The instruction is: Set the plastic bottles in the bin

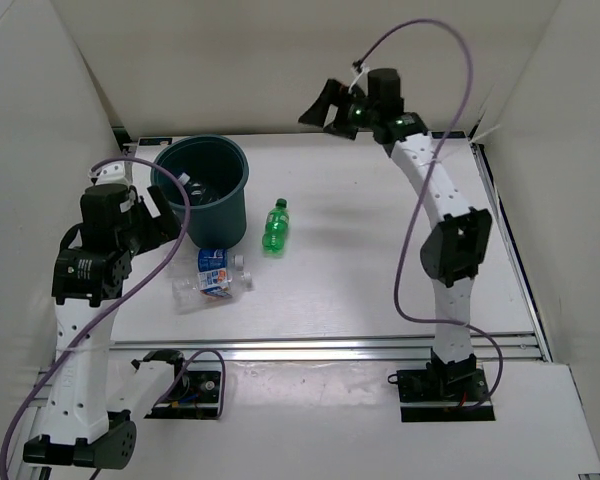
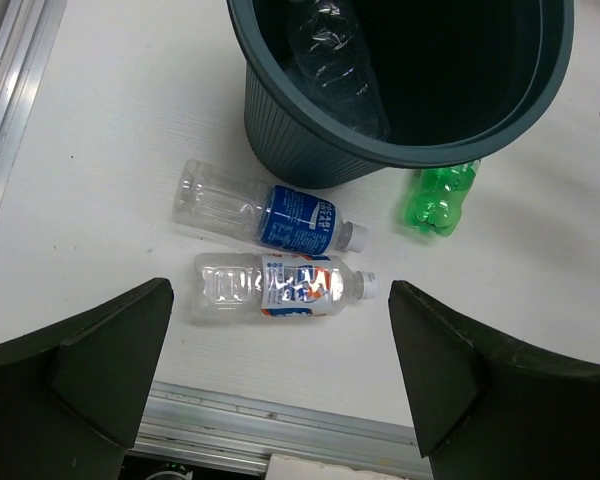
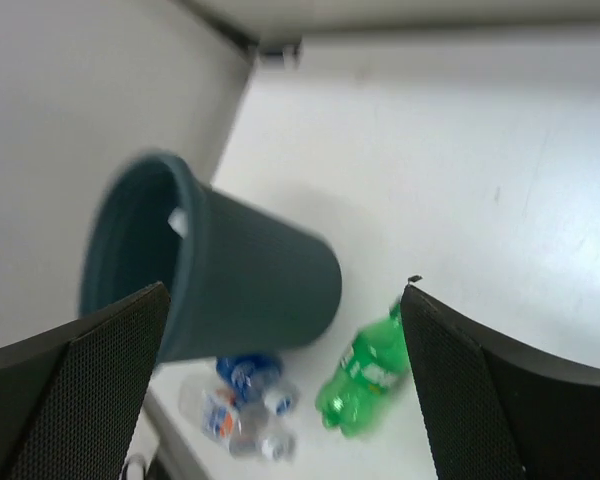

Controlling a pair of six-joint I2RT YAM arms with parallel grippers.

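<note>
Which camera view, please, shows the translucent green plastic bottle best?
Top external: the green bottle lies whole and sharp. In the left wrist view the dark teal round plastic bin half hides it; the right wrist view blurs it.

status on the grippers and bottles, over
Left gripper open, above two labelled bottles. Right gripper open, high, empty. One clear bottle in bin; green bottle beside it on table. Nothing blocking.

Lab test cell: white panel walls, aluminium rail, purple cable.
</note>
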